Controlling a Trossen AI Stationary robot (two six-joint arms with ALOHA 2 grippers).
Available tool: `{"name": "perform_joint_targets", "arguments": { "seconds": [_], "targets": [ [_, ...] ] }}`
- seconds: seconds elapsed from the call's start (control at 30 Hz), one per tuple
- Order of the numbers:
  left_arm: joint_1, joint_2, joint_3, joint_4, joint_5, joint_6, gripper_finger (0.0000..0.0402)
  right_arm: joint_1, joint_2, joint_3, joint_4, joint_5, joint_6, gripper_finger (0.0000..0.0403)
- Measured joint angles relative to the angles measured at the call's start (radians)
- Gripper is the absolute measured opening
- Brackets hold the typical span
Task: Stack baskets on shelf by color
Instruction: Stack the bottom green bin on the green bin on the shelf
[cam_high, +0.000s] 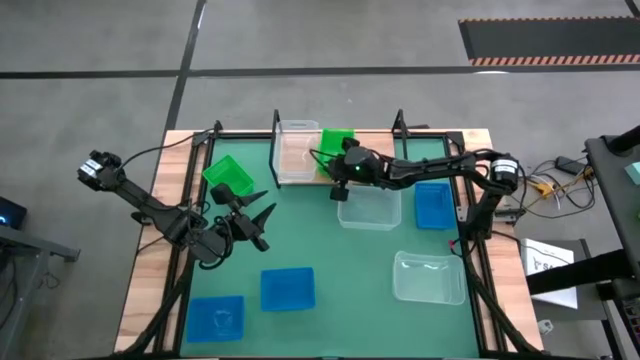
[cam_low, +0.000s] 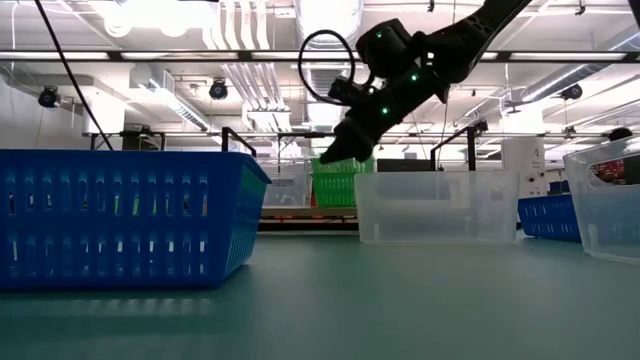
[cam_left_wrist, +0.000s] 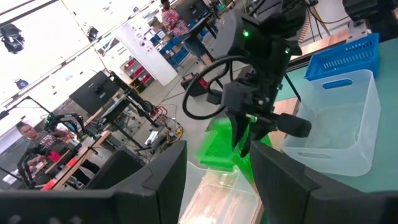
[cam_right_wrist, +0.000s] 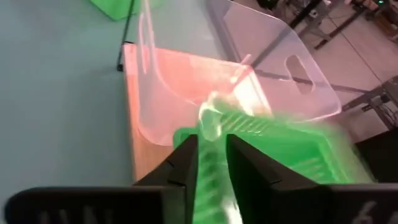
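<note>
Right gripper (cam_high: 340, 165) clamped on the near rim of a green basket (cam_high: 337, 141), fingers (cam_right_wrist: 186, 163) pinching the wall, seen plainly in the right wrist view. Basket resting on or just above the shelf (cam_high: 302, 172), touching or nearly touching the clear basket (cam_high: 294, 150) already standing on the board; which of the two cannot be told. Left gripper (cam_high: 250, 222) waiting over the mat (cam_high: 340, 260), well apart from the shelf, fingers spread apart and holding nothing.

Still off the shelf: a second green basket (cam_high: 229, 177) near the shelf's left end, a clear basket (cam_high: 369, 208) just in front of the shelf, a blue basket (cam_high: 433, 205) beside that one, another clear basket (cam_high: 428, 277) farther out, and two blue baskets (cam_high: 288, 289) (cam_high: 216, 318) farthest from the shelf.

To do this step well, probably: lower until the base sits flat on the board, square to the clear basket and just beside it, not leaning on its wall. Release only once the base is down. Lift straight up on leaving, so the fingers do not drag the rim or nudge the clear neighbour. Worth leaving room along the shelf for a blue stack, and bringing the second green basket next to nest inside this one.
</note>
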Motion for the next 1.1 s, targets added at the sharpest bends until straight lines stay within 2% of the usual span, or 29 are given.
{"name": "perform_joint_targets", "arguments": {
  "seconds": [0.23,0.47,0.6,0.77,0.9,1.1],
  "targets": [
    [0.0,0.0,0.0,0.0,0.0,0.007,0.0161,0.001,-0.005,0.02,-0.012,0.0,0.015,0.0132],
    [0.0,0.0,0.0,0.0,0.006,0.007,0.0161,0.019,-0.091,0.076,-0.228,0.0,0.047,0.0149],
    [0.0,0.0,0.0,0.0,0.007,0.007,0.0161,0.023,-0.15,0.128,-0.466,-0.007,0.079,0.0128],
    [0.0,0.0,0.0,0.0,0.01,0.007,0.0161,0.009,-0.198,0.147,-0.654,0.039,0.122,0.0073],
    [0.001,0.0,0.0,0.0,0.01,0.007,0.0161,-0.043,-0.201,0.126,-0.707,0.125,0.111,0.002],
    [0.0,0.0,0.0,0.0,0.01,0.007,0.0161,-0.162,-0.138,0.123,-0.697,0.118,0.108,0.0009]
  ]
}}
